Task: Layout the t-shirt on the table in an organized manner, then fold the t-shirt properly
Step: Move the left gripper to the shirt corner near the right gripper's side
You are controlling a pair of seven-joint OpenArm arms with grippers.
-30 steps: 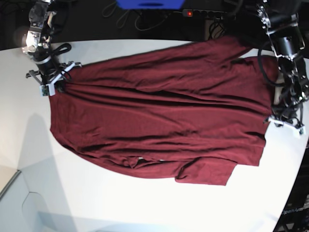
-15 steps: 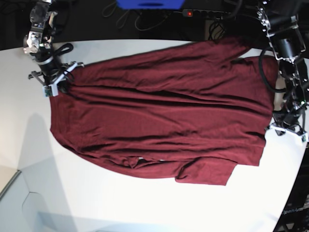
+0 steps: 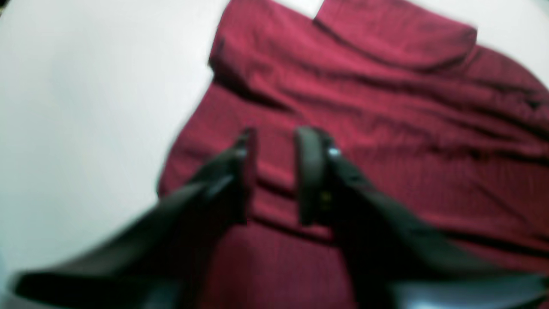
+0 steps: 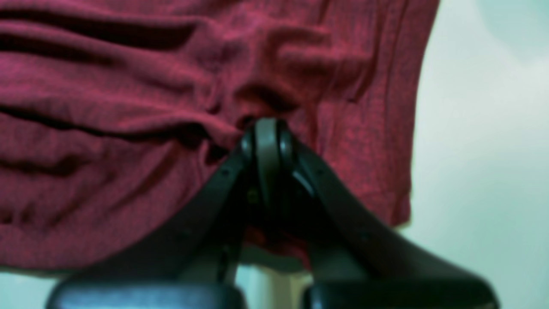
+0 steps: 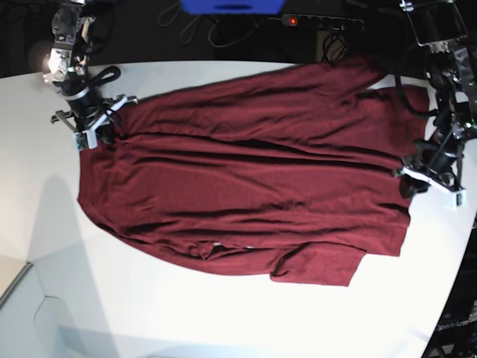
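Robotics lab, white table (image 5: 223, 321), cables and power strip (image 5: 320, 21) behind (red light on)

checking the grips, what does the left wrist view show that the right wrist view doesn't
Left wrist only: the left gripper with its jaws apart above the t-shirt, nothing between them, and a folded-over flap of cloth at the top.
Right wrist only: the right gripper shut on a bunched fold near the shirt's edge.
Both: wrinkled maroon fabric lying on the white table.
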